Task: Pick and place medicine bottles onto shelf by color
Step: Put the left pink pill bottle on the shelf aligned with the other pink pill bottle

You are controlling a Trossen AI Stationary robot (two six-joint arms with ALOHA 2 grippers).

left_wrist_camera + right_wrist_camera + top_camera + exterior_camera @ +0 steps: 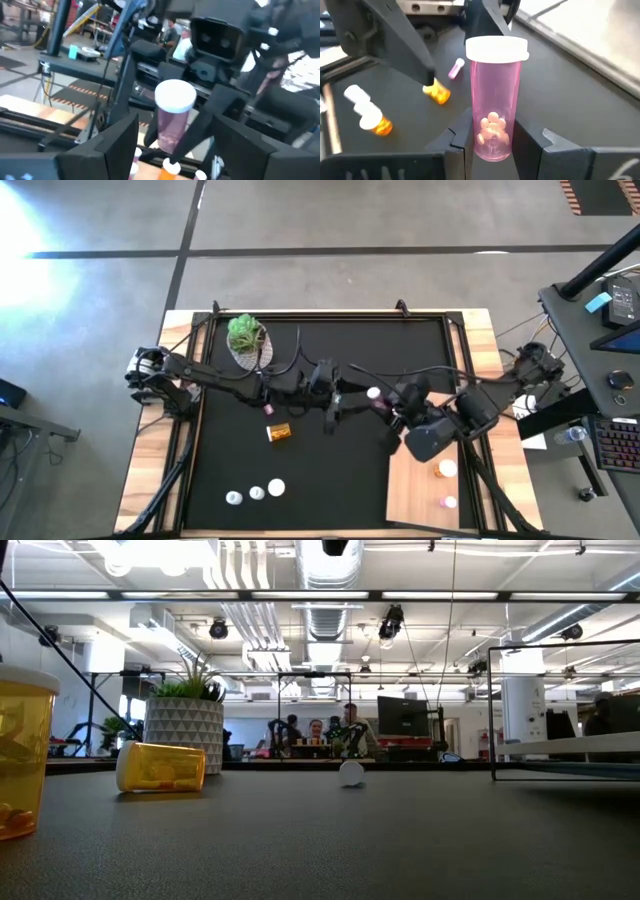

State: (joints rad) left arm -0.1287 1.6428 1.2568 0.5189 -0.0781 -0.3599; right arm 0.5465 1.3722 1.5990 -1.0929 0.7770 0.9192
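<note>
My right gripper (492, 142) is clamped on one pink white-capped pill bottle (495, 95) just beside the pale wooden board (415, 495), my left gripper (172, 145) spread open around it. Four bottles sit on that board.

Orange bottle (20, 755) cut by low view's edge, people (318, 732) behind blurred

A black mat (330, 470) carries a plant (245, 337), scattered medicine bottles (256, 493) and a shelf (415, 490).
</note>
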